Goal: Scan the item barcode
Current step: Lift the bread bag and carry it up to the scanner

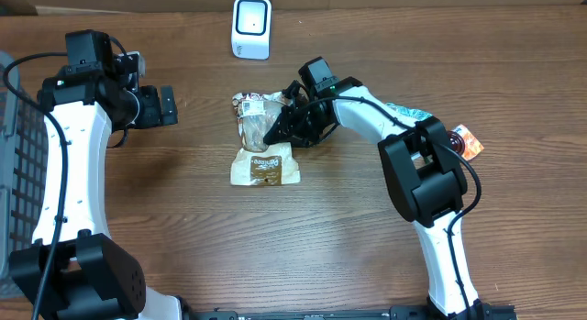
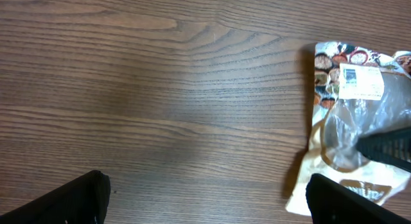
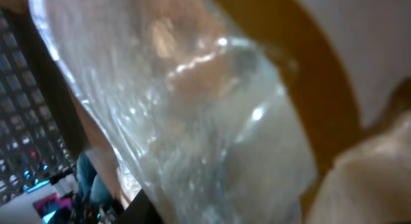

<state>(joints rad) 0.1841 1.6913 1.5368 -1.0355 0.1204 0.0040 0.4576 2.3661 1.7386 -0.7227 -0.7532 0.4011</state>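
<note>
Snack bag [image 1: 261, 141]: lies flat on the table [image 1: 183, 228], about mid-table, just below the scanner's line and well apart from it.
Label: I read a white sticker [image 2: 359, 81] on the bag's top end, face up; it is probably the barcode, but too small for me to confirm.
Film: the bag's clear window [image 3: 192, 121] fills my right wrist view, bunched up against the lens.
Right gripper [image 1: 282, 129]: sits on the bag's right side, over the clear window. One dark finger [image 2: 385, 146] shows on the film in the left wrist view. The jaws look drawn in and pinched on the film; I cannot see the gap itself.
Progress: early, by my judgement. The bag is gripped or nearly so, but not lifted, and the label is not yet turned to the reader.
Left to do: lift, carry up-table, angle the sticker at the scanner window, hold for a read.
Scanner [image 1: 251, 27]: white unit upright at the table's far edge, nothing in front of it.
Left gripper [image 1: 165, 106]: fingers wide apart and empty, hovering over bare wood left of the bag.
Risk: thin film may slip or crumple over the sticker.
Outskirts: spare packets [image 1: 463, 141] by the right arm; grey basket [image 1: 23, 164] at the left edge.
</note>
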